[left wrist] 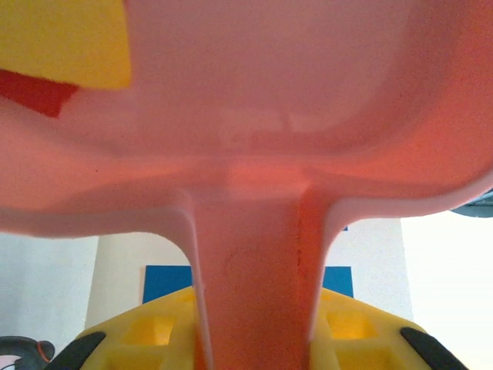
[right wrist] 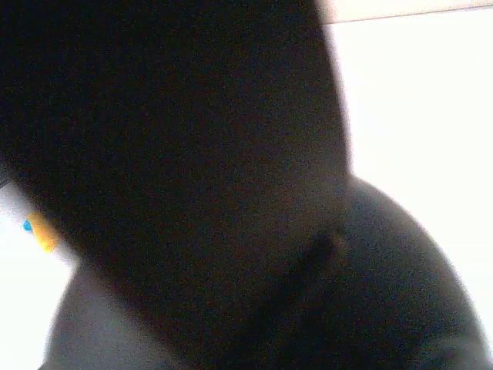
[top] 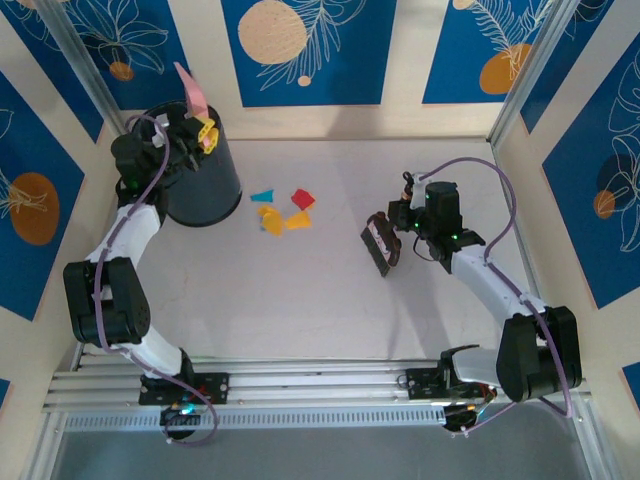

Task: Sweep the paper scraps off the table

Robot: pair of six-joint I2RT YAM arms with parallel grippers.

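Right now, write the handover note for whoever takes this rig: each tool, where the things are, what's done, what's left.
Left tool: shut on the handle of the pink dustpan, held up at the black bin, far left.
Right tool: shut on the brush, right of centre.
Paper scraps: a cyan, red, yellow and orange cluster lies on the table between bin and brush. A yellow scrap and a red scrap sit in the dustpan.
Done: some scraps collected.
Left: probably empty the dustpan into the bin, then sweep up the cluster.
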